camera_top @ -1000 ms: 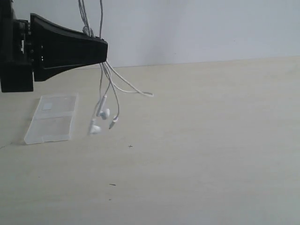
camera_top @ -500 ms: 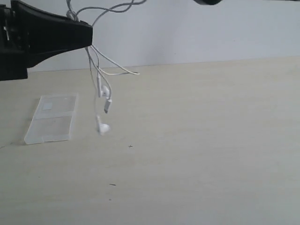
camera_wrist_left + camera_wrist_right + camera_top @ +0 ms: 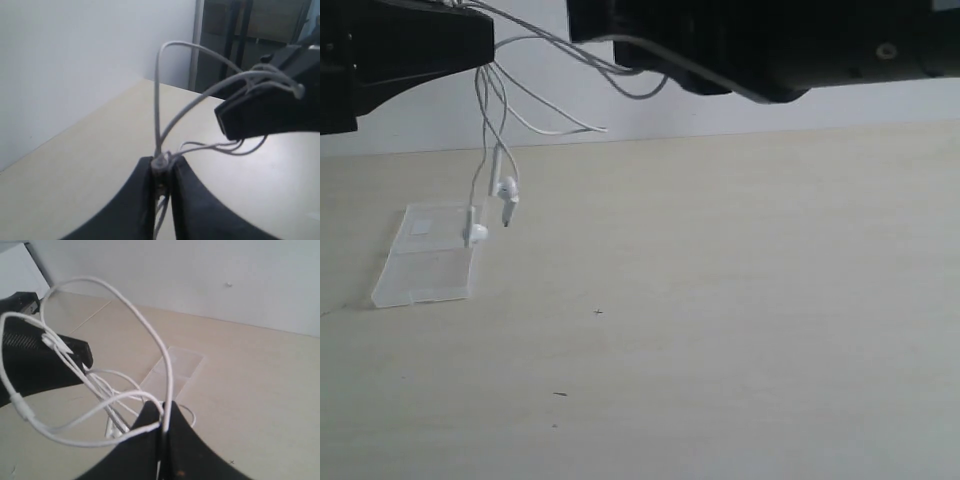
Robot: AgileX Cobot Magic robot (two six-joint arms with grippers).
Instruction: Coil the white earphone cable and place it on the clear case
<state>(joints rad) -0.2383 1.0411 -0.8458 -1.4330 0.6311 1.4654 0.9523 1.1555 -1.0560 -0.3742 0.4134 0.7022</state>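
Two dangling earbuds (image 3: 506, 187) near the clear case (image 3: 425, 265), plain in exterior view.

The cable (image 3: 156, 100) is white, smooth, rubbery-looking plastic with a soft sheen. Its earbuds (image 3: 507, 187) are hard white plastic and look glossier. The case (image 3: 425, 265) is clear plastic, see-through on its flat faces and faintly frosted at the edges. The table (image 3: 740, 300) has a pale, wood-grain surface, smooth and matt, with a few small dark specks. The left gripper (image 3: 162, 172) and the right gripper (image 3: 162, 412) are black plastic with a dull, matt finish. The wall (image 3: 75, 60) is plain, matt white.
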